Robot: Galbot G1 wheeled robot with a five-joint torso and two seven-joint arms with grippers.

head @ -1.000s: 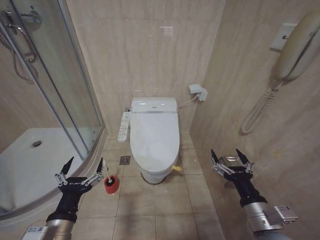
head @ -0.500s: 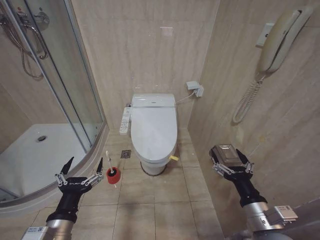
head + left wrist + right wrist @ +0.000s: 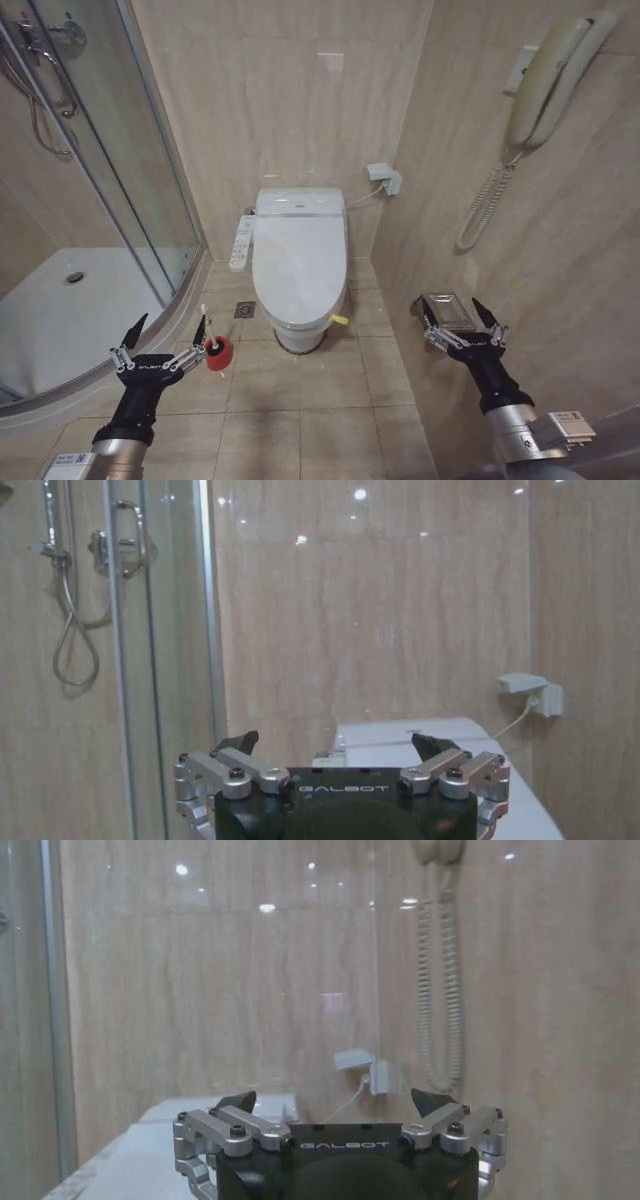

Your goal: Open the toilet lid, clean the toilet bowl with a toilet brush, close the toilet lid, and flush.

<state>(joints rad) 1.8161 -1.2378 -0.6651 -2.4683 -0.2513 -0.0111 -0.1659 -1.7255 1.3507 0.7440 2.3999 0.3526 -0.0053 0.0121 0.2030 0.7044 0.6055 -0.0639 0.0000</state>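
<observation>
The toilet lid (image 3: 298, 255) lies shut over the toilet bowl, whose basin is hidden; only its white outer base (image 3: 300, 340) shows at the floor. A yellow strap (image 3: 340, 320) sticks out at the toilet's right side. The toilet brush (image 3: 212, 343) stands in a red holder cup (image 3: 218, 355) on the floor, left of the toilet. My left gripper (image 3: 170, 325) hangs open in the air in front of the holder, holding nothing. Off to the right, by the wall, my right gripper (image 3: 450, 308) is open too. The wrist views show the left gripper (image 3: 335, 741) and right gripper (image 3: 332, 1099) open, with the lid (image 3: 530, 810) beyond.
A curved glass shower enclosure (image 3: 110, 180) with a white shower tray (image 3: 70, 320) takes up the left. On the right wall hang a handset phone (image 3: 545, 70) and a metal box (image 3: 447, 318) behind my right gripper. A control panel (image 3: 240, 243) sits beside the toilet, and a floor drain (image 3: 245, 310) lies before it.
The whole picture has shifted, so the camera moved: the toilet now sits a little farther left. Both grippers hold the same open pose. The metal box came into view.
</observation>
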